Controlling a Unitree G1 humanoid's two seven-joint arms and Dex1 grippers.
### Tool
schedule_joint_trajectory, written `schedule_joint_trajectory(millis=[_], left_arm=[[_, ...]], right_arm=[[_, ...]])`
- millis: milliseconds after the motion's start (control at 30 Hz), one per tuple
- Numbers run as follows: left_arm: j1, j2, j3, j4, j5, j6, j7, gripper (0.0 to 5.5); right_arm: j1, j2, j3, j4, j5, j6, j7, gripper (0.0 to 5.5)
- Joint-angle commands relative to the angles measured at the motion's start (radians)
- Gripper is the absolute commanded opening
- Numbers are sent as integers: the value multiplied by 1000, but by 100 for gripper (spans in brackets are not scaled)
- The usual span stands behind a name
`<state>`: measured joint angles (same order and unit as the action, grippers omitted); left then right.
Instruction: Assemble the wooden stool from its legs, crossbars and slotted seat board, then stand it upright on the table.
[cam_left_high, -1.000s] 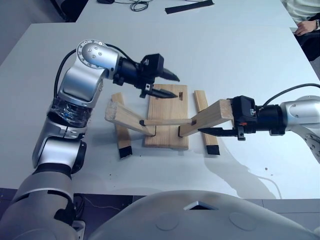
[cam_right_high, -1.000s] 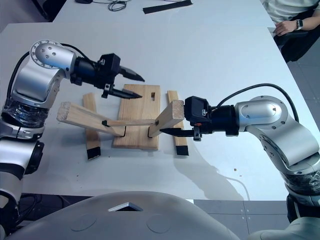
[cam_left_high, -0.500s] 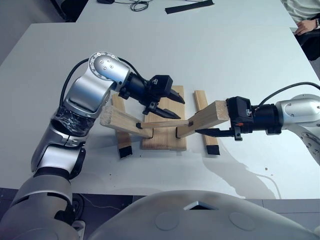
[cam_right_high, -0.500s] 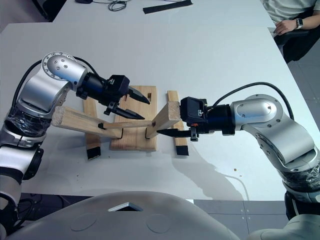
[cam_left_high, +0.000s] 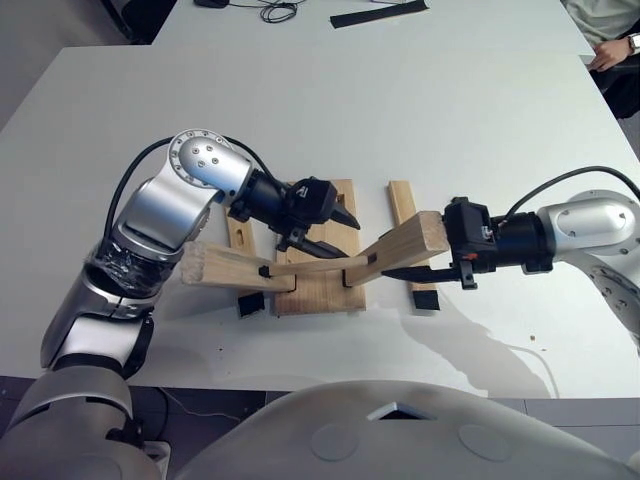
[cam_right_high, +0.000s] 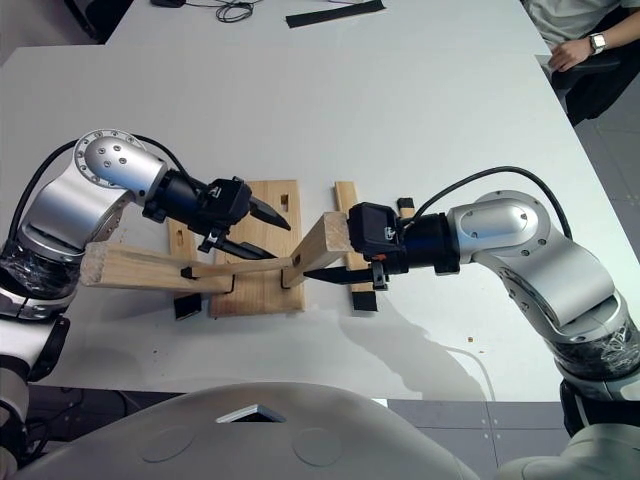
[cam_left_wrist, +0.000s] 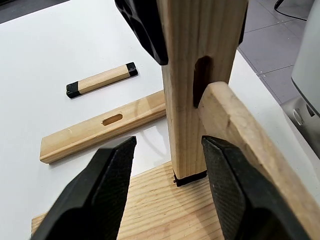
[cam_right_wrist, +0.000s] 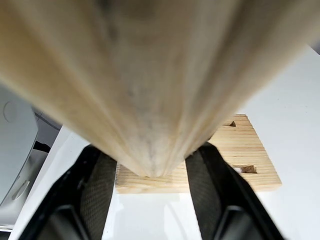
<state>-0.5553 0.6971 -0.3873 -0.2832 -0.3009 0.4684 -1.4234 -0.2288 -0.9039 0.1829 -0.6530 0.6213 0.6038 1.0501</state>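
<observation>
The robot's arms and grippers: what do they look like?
The left arm and right arm have rounded silver shells, each with a black cable looping outside. The left gripper and right gripper are black, with two tapered fingers each. Small screws ring the left arm's cap.

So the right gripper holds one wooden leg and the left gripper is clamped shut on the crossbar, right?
No: the left gripper is open, its jaws spread apart and not clamped on the crossbar, as the left wrist view shows. The right gripper does hold a leg.
</observation>
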Motion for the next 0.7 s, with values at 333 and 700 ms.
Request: schedule_joint_trajectory(millis=[333,700], left_arm=[[-33,-59,33,33,-7,7,97,246],[-167,20,253,300,85,-151,267,246]], right_arm=[[-53,44,53,-7,-59,53,-54,204],[-33,15,28,-9,-63,47,-49,204]])
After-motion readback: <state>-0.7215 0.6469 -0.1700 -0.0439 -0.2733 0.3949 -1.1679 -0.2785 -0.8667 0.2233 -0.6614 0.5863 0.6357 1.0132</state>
